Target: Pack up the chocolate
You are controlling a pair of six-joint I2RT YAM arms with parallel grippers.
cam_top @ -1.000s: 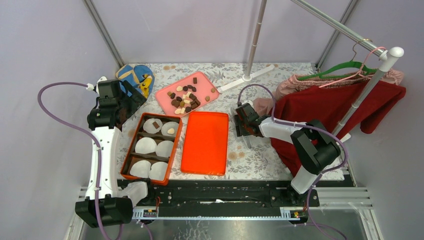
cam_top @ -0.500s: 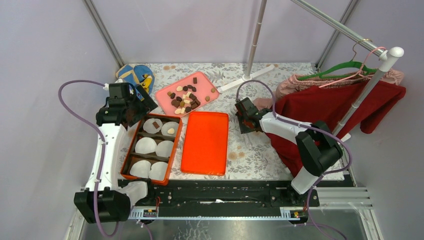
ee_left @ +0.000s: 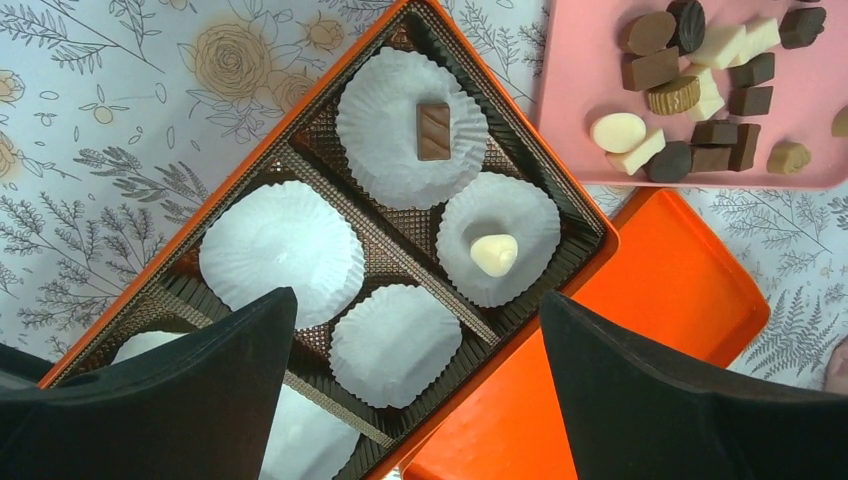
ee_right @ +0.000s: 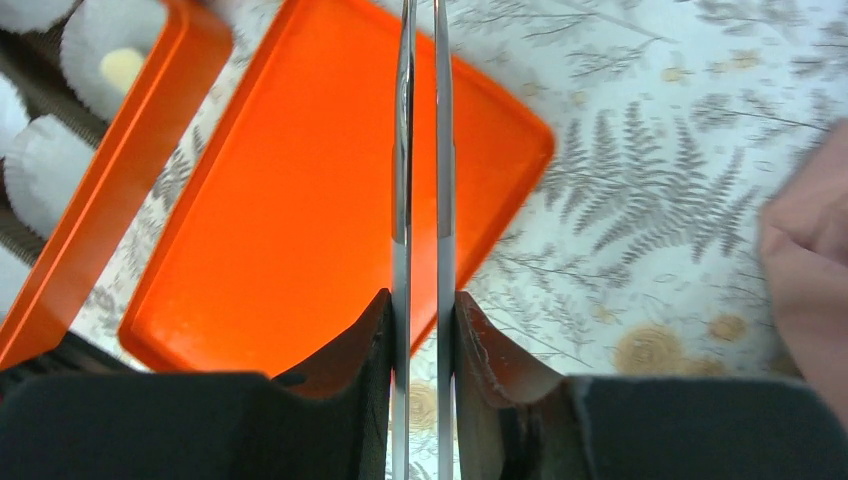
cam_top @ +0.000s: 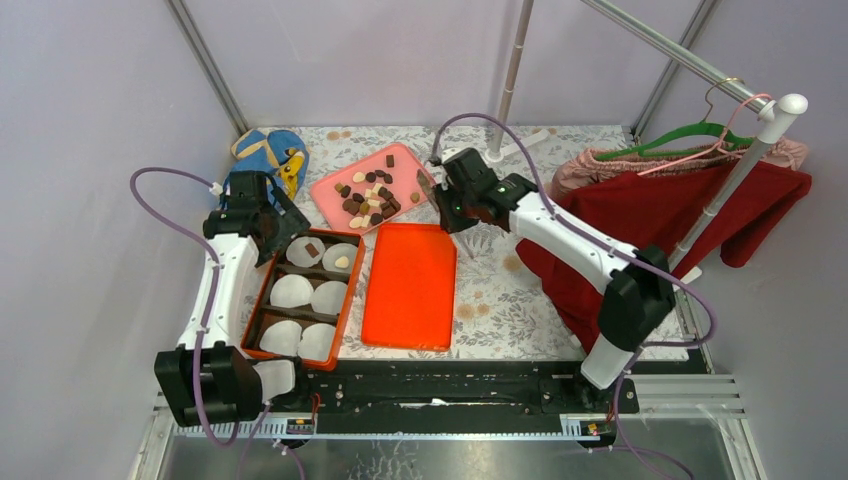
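1. Well, the right pincer [ee_right: 422,310] is clamped on a pair of thin metal tweezers [ee_right: 403,150]; one black finger presses on each side; the two metal strips sit close together with a thin gap between them; their tips run off the top of the wrist picture, so I cannot tell if anything is in them.
2. Under the tweezers lies the flat orange lid [ee_right: 300,200]; seen from above, the right pincer hangs over the far end of that lid, just beside the near corner of the pink tray [cam_top: 405,160].
3. The left pincer [ee_left: 412,300] is wide apart and holds nothing; it hangs over the orange box [cam_top: 350,300].
4. The box sits just to the left of the lid; it has white paper cups [ee_left: 280,255] in it; the two far cups hold one piece each, a brown piece [ee_left: 433,131] and a cream piece [ee_left: 494,254].
5. Most of the chocolate [cam_top: 370,195] lies in a loose heap on the pink tray; some bits are dark brown, some light brown, some cream; the tray is just past the box and the lid.
6. All of this rests on a flowery cloth [cam_top: 500,290]; a blue bag [cam_top: 268,150] is at the far left; a red cloth [cam_top: 680,215] hangs on the right.
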